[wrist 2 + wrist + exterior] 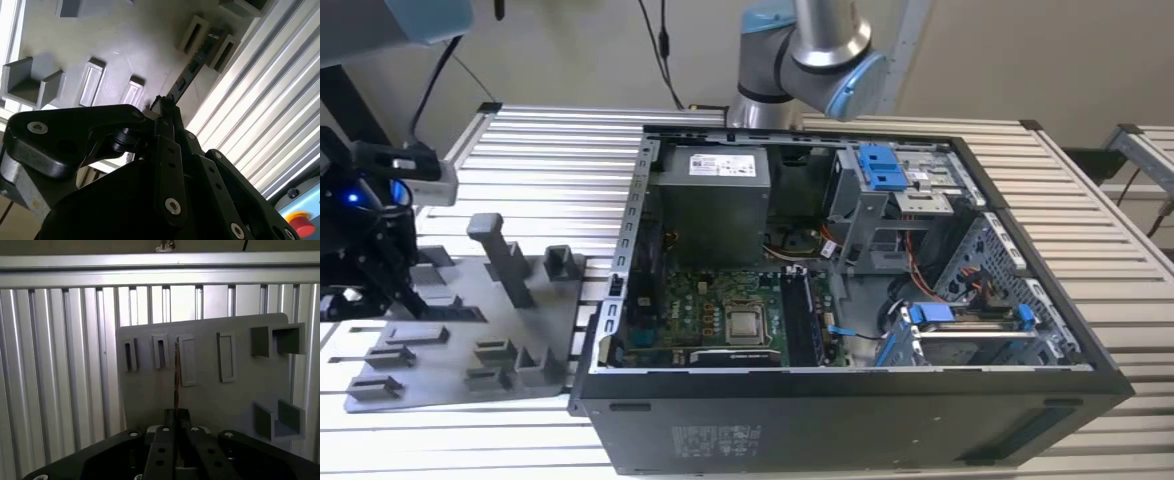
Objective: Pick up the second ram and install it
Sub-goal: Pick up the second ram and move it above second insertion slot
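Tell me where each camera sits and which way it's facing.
First wrist view: on the wrist, looking past the black tool at the flat grey plastic tray on the ribbed aluminium table.
Second wrist view: also wrist-mounted, looking obliquely along the tool's linkages to the tray.
Exterior view: off the arm, looking down into the open black computer case; the silver-and-blue arm stands beyond it.
Shared: both wrist views show the tool shut on the thin dark ram stick over the tray.

An open computer case (854,425) sits beside a grey slotted tray (558,306) on a ribbed metal table (547,150).
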Tool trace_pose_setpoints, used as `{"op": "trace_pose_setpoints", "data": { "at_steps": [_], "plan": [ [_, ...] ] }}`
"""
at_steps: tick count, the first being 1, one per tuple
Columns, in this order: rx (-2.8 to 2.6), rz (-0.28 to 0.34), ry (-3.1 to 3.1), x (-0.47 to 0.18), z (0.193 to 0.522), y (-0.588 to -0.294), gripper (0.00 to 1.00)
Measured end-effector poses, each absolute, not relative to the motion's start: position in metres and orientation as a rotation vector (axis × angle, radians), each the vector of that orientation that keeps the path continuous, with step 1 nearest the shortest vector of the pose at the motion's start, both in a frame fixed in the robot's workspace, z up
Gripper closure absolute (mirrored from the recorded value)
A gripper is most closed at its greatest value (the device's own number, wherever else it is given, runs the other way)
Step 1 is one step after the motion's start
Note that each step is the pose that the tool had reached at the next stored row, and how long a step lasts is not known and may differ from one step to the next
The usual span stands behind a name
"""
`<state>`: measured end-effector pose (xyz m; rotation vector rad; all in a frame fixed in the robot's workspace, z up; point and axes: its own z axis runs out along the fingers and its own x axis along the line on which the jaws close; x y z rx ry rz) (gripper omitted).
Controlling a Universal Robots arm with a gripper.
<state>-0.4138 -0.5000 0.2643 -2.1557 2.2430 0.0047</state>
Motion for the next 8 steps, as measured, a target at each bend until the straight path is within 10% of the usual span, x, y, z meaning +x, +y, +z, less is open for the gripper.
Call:
{"op": "trace_pose_setpoints", "data": {
  "at_steps": [8],
  "plan": [
    [-2.155, 0.005, 2.244, -0.4139, 0.2755, -0.5000, 0.86]
  ]
}}
